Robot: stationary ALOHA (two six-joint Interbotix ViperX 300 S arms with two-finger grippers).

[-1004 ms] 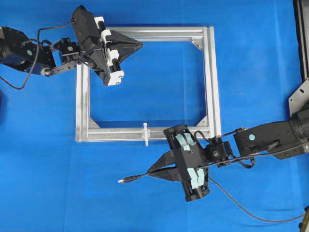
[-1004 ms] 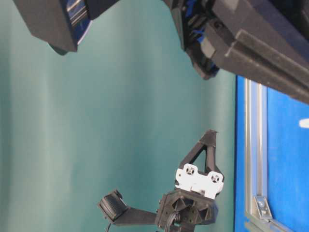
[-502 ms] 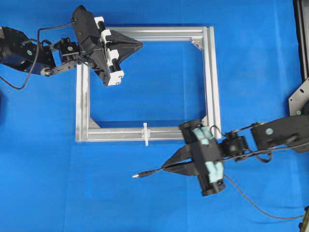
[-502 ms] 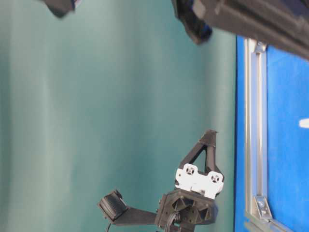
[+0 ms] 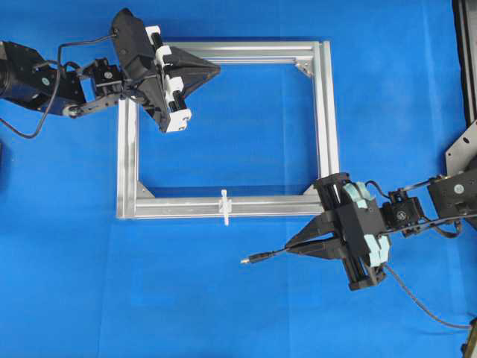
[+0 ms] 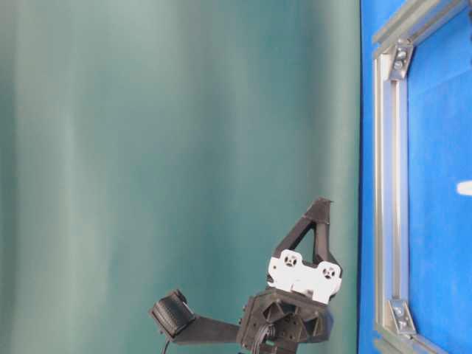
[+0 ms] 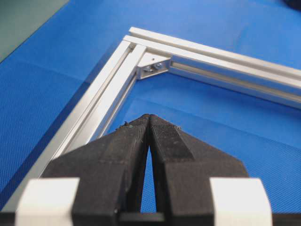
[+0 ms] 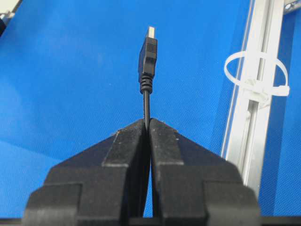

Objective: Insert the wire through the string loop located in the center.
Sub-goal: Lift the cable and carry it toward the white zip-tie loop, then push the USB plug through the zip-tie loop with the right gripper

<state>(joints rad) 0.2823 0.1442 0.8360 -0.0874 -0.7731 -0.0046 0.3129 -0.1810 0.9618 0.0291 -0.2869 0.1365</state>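
Observation:
My right gripper is shut on the black wire, just below the frame's near right corner. The plug sticks out to the left beyond the tips, its silvery tip pointing left. In the right wrist view the wire stands straight out of the shut gripper, and the white string loop sits upright on the frame rail, ahead and to the right. From overhead the string loop is at the middle of the aluminium frame's near rail. My left gripper is shut and empty over the far left corner.
The wire's slack trails off to the lower right. A grey metal bracket and dark equipment stand at the right edge. The left wrist view shows the frame's corner bracket ahead of the shut gripper.
My right gripper has carried the wire to the right and slightly toward the frame; the plug now lies right of the string loop. The right arm has left the table-level view. The left arm is unmoved.

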